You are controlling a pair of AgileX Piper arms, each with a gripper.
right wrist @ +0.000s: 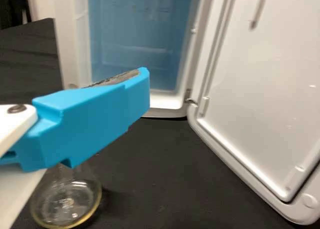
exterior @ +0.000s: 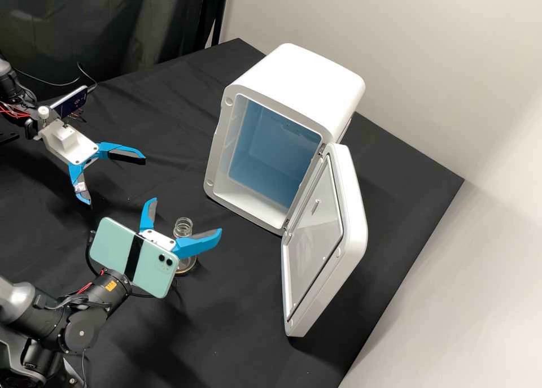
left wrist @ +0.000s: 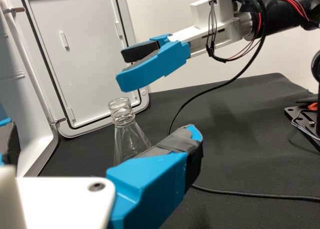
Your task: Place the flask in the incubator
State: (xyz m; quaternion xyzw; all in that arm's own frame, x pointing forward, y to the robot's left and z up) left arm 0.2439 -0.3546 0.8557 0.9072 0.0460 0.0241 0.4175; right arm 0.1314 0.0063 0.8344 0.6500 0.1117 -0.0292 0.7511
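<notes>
Standing upright on the black bench (exterior: 169, 122), neck pointing up and long axis vertical, the clear glass conical flask (exterior: 183, 227) is near the open front of the white, blue-lined incubator (exterior: 305, 83). The right gripper (exterior: 186, 216) is spread above its neck; the left gripper (exterior: 113, 180), also spread, hangs nearby.
</notes>
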